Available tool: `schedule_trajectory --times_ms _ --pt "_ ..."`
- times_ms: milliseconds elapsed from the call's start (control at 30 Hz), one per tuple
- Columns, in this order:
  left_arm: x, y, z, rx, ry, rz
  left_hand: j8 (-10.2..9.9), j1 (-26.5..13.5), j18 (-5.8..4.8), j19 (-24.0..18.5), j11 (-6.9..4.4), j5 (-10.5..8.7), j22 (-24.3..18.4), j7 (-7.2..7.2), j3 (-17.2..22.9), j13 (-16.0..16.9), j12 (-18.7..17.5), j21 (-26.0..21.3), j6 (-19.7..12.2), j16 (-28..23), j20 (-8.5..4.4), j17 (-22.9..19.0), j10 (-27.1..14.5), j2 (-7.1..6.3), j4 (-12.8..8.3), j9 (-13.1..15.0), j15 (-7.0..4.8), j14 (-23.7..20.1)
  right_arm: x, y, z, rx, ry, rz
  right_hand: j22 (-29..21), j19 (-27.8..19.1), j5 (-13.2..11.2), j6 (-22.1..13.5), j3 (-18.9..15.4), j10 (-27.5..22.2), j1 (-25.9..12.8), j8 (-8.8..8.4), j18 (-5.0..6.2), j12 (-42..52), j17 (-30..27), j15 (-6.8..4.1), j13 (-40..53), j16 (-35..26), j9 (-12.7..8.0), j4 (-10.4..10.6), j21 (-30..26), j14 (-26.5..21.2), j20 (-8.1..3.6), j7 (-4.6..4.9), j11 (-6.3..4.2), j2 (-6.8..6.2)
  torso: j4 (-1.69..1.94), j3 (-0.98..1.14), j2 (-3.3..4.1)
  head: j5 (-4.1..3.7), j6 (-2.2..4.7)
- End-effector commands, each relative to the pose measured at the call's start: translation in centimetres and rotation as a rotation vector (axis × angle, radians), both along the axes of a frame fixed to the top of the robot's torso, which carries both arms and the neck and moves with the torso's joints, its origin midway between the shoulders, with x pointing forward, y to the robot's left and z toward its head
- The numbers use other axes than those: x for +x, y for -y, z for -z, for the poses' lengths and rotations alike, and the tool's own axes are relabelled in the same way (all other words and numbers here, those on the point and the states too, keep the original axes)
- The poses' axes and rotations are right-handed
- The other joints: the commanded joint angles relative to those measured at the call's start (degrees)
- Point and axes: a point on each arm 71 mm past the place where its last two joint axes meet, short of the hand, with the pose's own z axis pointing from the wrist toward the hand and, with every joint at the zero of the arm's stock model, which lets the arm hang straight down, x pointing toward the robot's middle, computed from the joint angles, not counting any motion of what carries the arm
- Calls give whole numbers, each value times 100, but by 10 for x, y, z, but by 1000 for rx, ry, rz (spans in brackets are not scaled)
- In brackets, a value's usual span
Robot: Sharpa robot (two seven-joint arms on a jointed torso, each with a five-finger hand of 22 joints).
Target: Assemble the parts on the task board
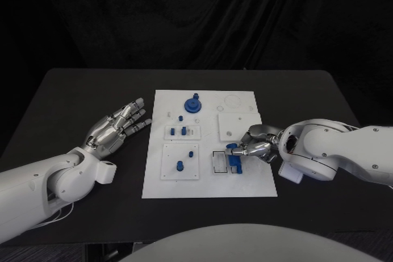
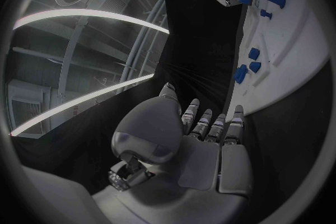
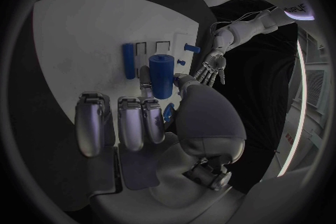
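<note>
While the right hand works over the lower right of the task board, stock reads as follows:

- Task board (image 1: 246,185): white plate, centre of the black table (image 1: 74,91), flat, with raised white sub-plates and cut-out slots.
- Blue cylinder (image 3: 161,74): short stout peg, grasped in the right hand (image 1: 255,145) between thumb and fingers, over the board's lower right, near the rectangular slots (image 1: 220,161). Judged light, rigid and smooth, so liable to slip or twist; best taken across its round side near the middle, leaving the lower end free for seating.
- Blue bar (image 3: 129,60): long slim piece lying on the board just beside the slots. Judged light and stiff; take by its long sides.
- Blue round part (image 1: 193,105): stands at the board's upper middle.
- Small blue pegs (image 1: 182,130): on the left sub-plates; small, a fingertip pinch is judged right.
- Left hand (image 1: 117,127): released, fingers spread, over the table left of the board, holding nothing.
</note>
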Motion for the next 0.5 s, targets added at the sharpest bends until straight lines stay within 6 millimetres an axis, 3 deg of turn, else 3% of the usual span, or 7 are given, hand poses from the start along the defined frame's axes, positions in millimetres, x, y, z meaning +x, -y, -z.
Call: schedule_trajectory --times_ms 33,300,500 --pt "0 2 -2 -27 16 6 1 73 64 20 0 52 -11 27 37 -3 2 29 3 10 22 3 -15 -12 -15 3 43 -3 -2 -4 5 2 -62 -32 1307 333 -222 -67 840 631 68 46 62 15 899 33 1507 -26 -6 -778 -25 501 51 -1 -1 195 -1 3 2 10 -1" --pt "-1 1 -1 -27 15 5 1 108 63 20 2 98 -13 26 49 -2 4 32 3 10 22 3 -15 -16 -29 3 44 -2 -2 -12 8 -5 -84 -63 1304 329 -1031 -109 696 631 -234 80 64 15 884 49 1507 -28 -15 -520 -35 498 68 16 15 228 -6 4 2 29 -1" --pt "-1 2 -1 -28 14 7 0 135 62 19 2 132 -17 24 58 -3 1 33 -1 10 22 3 -18 -19 -41 3 45 -4 -2 -16 10 -12 -102 -87 1300 325 -1307 -131 615 631 -334 85 68 15 869 57 1507 -33 -29 -414 -47 495 74 27 24 221 2 2 0 42 -1"
